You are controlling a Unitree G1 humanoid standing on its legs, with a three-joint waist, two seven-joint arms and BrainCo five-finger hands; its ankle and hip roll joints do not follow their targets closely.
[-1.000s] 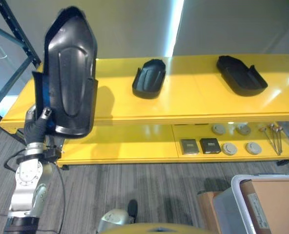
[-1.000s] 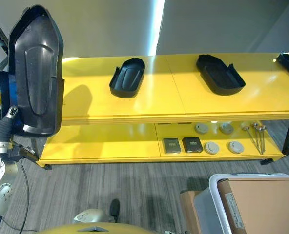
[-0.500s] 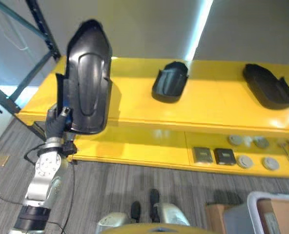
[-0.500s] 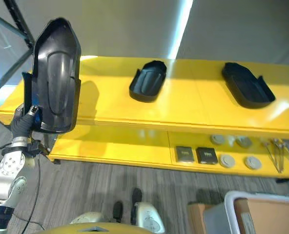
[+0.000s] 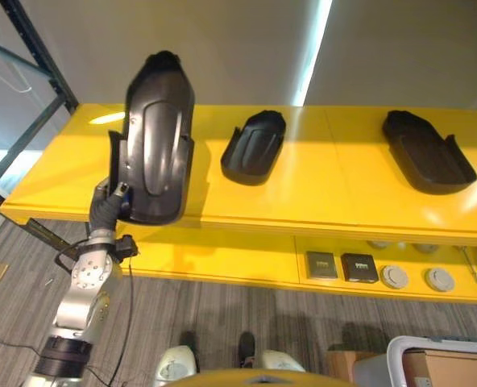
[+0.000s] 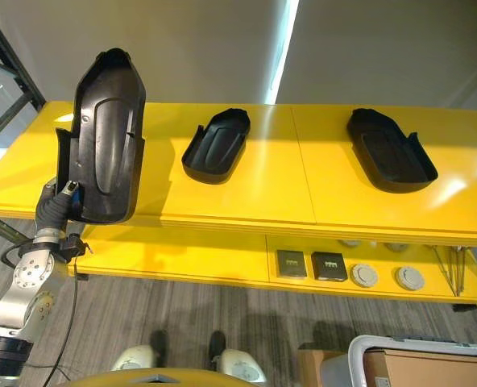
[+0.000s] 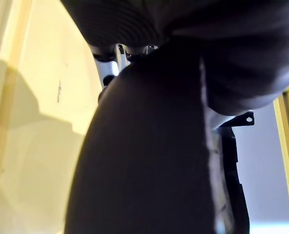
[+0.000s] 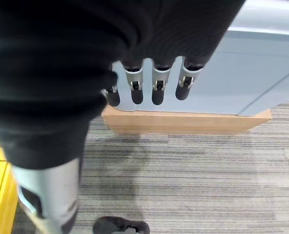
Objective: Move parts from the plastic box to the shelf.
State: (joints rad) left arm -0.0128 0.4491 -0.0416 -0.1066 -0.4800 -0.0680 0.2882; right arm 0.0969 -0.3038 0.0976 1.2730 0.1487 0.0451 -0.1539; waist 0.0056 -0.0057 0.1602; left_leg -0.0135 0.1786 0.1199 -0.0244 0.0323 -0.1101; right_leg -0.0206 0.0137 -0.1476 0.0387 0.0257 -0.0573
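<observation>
Above the yellow shelf's [image 5: 77,173] left end, left hand [image 5: 105,211] grips a black moulded part [image 5: 154,141] upright. Right hand [image 8: 149,83] hangs beside the plastic box [image 8: 252,73], fingers straight, holding nothing.

Silver-grey arm, dark ribbed wrist

The left hand [image 6: 55,203] wears a black ribbed cover above a silver-grey jointed forearm; the right hand [image 8: 149,83] shows silver fingers [image 8: 158,87] with dark tips.

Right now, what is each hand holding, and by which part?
The left hand grips the big black part at its lower edge, upright. The right hand holds nothing.
</observation>
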